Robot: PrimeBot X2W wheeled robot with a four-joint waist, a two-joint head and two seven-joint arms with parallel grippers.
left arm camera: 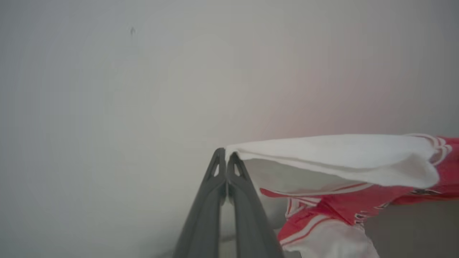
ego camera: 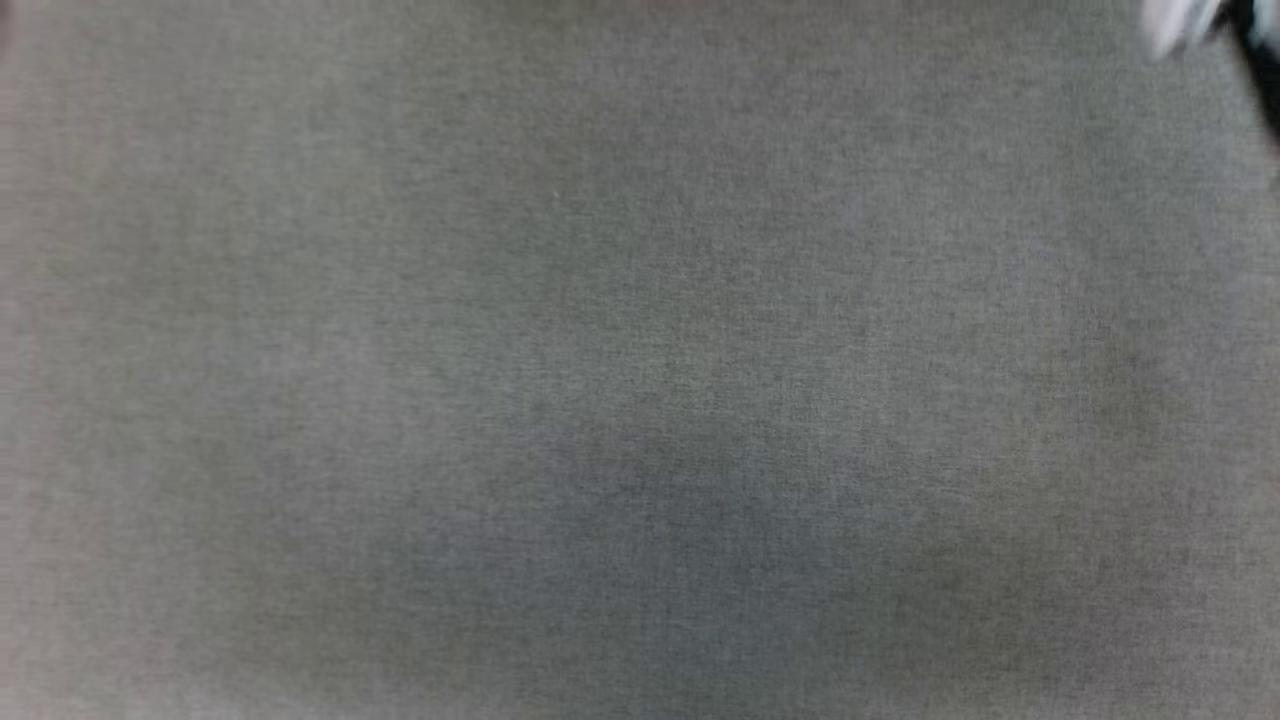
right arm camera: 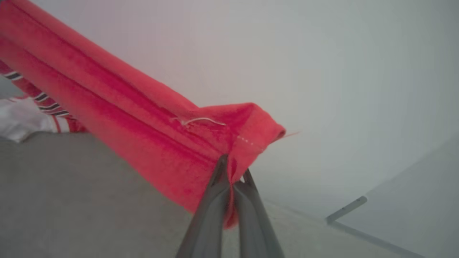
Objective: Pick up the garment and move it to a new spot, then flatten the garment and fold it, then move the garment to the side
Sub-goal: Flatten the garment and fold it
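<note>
The garment (left arm camera: 344, 161) is a red jersey with white sleeves and striped trim. It hangs lifted above the grey surface, stretched between my two grippers. In the left wrist view my left gripper (left arm camera: 226, 157) is shut on the edge of a white sleeve, and the cloth runs off to the right. In the right wrist view my right gripper (right arm camera: 233, 168) is shut on a red hemmed corner of the garment (right arm camera: 143, 122), which stretches up and to the left. Both pairs of fingers are pressed together on cloth.
The head view looks down on the grey woven table surface (ego camera: 640, 400), with a blurred white and dark shape (ego camera: 1185, 25) at its top right corner. A pale wall stands behind the garment. A pale panel edge (right arm camera: 346, 209) lies at the right.
</note>
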